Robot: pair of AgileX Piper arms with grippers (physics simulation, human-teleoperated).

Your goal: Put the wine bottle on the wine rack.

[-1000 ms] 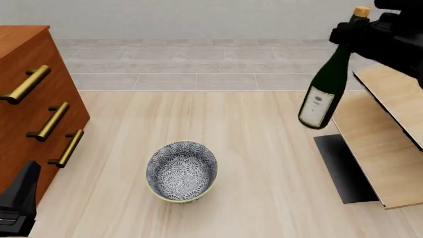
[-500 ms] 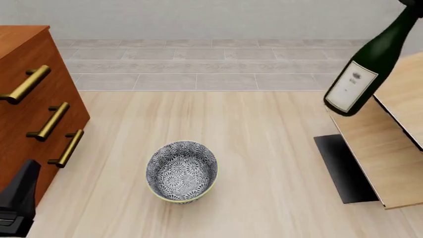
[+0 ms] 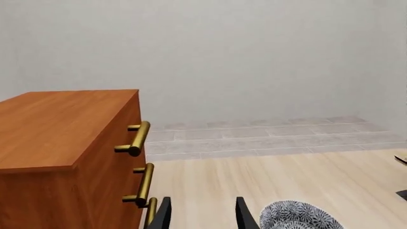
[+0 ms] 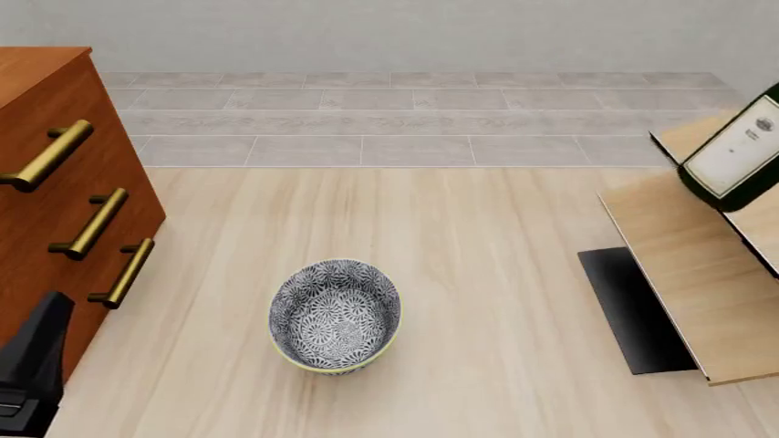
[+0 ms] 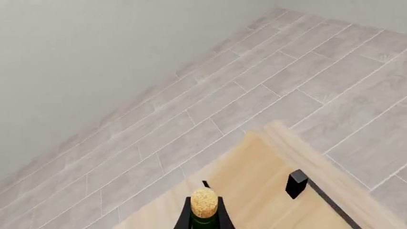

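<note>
The wine bottle (image 4: 738, 153) hangs tilted at the front view's right edge, above the wine rack (image 4: 691, 274). Only its dark green lower body and white label show there. In the right wrist view its tan cork (image 5: 204, 201) stands between the black fingers of my right gripper (image 5: 204, 222), which is shut on the neck. A light-wood rack panel (image 5: 254, 191) lies below it. My right gripper is outside the front view. My left gripper (image 3: 202, 219) is open and holds nothing. It rests low at the near left (image 4: 31, 374), beside the cabinet.
A reddish-brown drawer cabinet (image 4: 61, 173) with brass handles fills the left side. A patterned bowl (image 4: 335, 315) sits on the wooden table, between cabinet and rack. The rack's black base (image 4: 633, 310) lies flat at the right. Grey floor tiles and a wall lie behind.
The bottle has swung right and upward, tilting further, from beside the rack to over its panels. My right gripper has left the front view. The left arm has not moved.
</note>
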